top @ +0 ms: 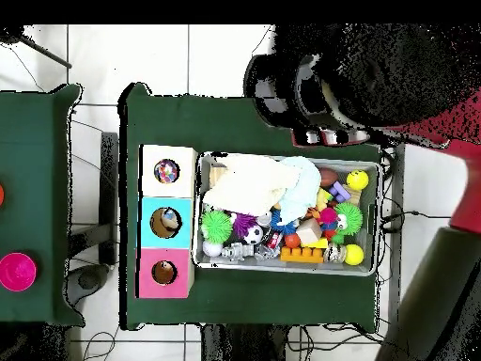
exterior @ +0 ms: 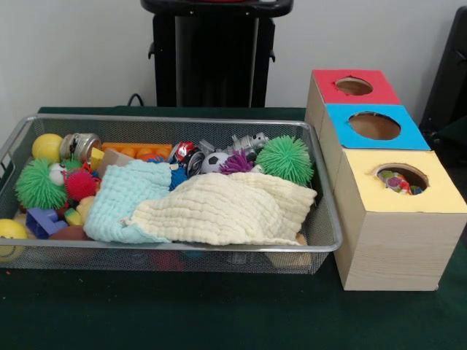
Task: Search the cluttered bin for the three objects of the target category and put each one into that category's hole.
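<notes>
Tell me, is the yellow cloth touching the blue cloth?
Touching. The front view shows the cream-yellow cloth lying over the light blue cloth's edge, with no gap between them.

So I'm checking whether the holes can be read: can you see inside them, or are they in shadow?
Front view: the yellow-topped wooden box's hole shows colourful contents; the red-topped hole and blue-topped hole look shadowed inside, showing only brown. Overhead view: all three holes are visible, contents small and indistinct.

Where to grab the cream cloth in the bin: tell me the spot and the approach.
Pinch the cream cloth at its raised folded ridge near the middle, coming straight down. It lies draped flat over the toys, and the wire bin walls block a side approach.
</notes>
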{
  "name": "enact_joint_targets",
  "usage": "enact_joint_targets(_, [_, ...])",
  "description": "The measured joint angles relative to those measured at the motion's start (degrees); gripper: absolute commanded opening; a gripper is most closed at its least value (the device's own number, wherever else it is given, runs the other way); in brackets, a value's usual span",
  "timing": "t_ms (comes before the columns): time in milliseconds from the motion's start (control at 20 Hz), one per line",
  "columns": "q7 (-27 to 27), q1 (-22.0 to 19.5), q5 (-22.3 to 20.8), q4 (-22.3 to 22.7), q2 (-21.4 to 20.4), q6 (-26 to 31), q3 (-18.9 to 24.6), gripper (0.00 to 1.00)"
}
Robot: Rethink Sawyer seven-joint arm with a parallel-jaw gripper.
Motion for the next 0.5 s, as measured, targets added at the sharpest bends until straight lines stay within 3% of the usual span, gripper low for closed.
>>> enact_joint_targets(500, [0.0,0.8,-0.5,7.0,2.3,-12.2,0.0,0.00])
